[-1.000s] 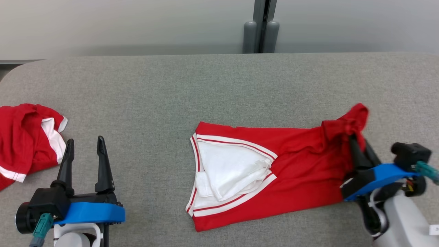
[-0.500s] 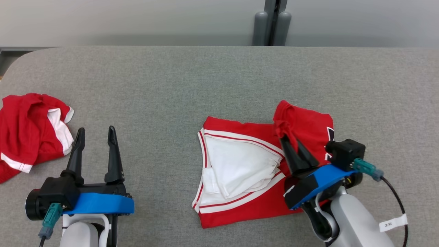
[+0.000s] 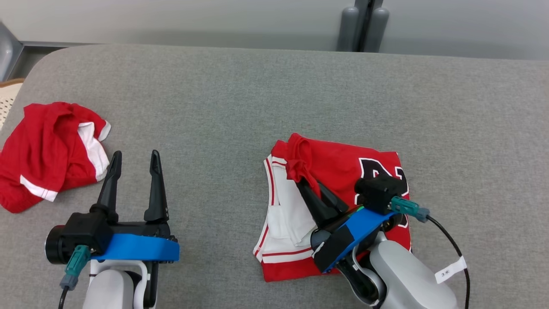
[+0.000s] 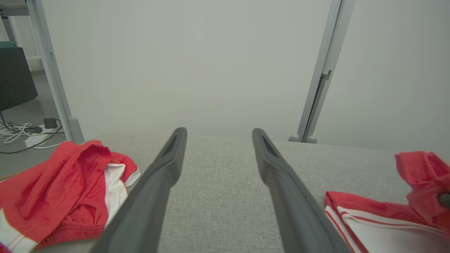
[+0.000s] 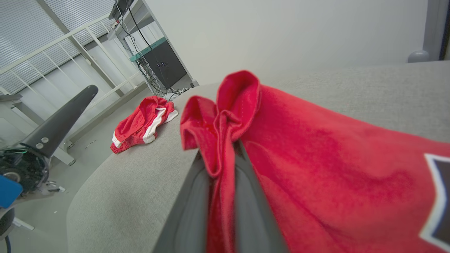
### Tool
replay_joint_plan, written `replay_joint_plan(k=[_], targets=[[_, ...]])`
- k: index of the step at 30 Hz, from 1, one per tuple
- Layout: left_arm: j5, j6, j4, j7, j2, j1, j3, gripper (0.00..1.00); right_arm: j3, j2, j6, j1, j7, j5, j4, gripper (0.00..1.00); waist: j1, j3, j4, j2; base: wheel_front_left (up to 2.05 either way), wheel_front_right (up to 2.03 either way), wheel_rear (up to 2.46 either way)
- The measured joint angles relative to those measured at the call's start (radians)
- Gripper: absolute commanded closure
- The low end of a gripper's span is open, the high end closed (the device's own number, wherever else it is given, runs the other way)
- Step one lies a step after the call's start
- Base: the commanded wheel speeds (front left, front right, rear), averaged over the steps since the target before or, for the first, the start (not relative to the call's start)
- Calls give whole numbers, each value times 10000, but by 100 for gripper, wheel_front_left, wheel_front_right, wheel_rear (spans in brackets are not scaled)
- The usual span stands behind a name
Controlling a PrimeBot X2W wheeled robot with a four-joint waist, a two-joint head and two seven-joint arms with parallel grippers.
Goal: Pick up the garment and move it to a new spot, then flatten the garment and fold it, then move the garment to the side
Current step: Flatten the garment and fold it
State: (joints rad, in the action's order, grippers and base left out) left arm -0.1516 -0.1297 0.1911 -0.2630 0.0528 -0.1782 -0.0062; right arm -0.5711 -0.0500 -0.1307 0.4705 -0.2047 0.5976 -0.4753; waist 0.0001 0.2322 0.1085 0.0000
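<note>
- the right hand (image 3: 309,184) is closed on a bunched corner of the garment (image 3: 343,165). the red cloth is pinched between its two dark fingers (image 5: 191,207), and the bunch stands up past the fingertips.
- the garment lies near the middle of the grey counter (image 3: 240,107), a little to the right. its right part is folded leftward over the rest, so a red layer with a black, white-edged print (image 3: 381,174) faces up.
- on the left side, not covered by that layer, the white inner panel (image 3: 287,214) shows with red stripes at its edge. a red strip runs along the garment's near edge.
- the held corner sits over the far left part of the garment, above the white-trimmed edge.
- the left hand (image 3: 136,153) is open and holds nothing, its fingers well apart. it is above the counter at the near left, well apart from the garment.
- a second red-and-white garment (image 3: 51,150) lies crumpled at the counter's left edge, near the left hand's fingertips.
- two grey round posts (image 3: 364,25) stand beyond the counter's far edge, against a pale wall.
</note>
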Motion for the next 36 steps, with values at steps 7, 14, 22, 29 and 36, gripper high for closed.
replay_joint_plan(k=[7,14,22,29,36], targets=[[-96,0,46,0,-8,-65,-79,0,-573,4,0,381,-255,445,-895,0,0,43,174,0,0,0,0],[-144,0,44,0,-10,121,19,0,-330,8,0,602,-523,61,-1055,0,0,-144,-169,0,0,0,0],[-84,0,-61,0,-15,314,46,0,2207,-311,0,3,-577,-1850,211,0,0,-532,-757,0,0,0,0],[23,0,-79,0,-15,543,196,0,3973,-541,0,-1313,-577,-2842,1411,0,0,-851,-1103,0,0,0,0],[230,0,-40,0,-17,885,343,0,4995,-401,0,-2516,-579,-3302,2102,0,-1,-1144,-1298,0,0,0,0]])
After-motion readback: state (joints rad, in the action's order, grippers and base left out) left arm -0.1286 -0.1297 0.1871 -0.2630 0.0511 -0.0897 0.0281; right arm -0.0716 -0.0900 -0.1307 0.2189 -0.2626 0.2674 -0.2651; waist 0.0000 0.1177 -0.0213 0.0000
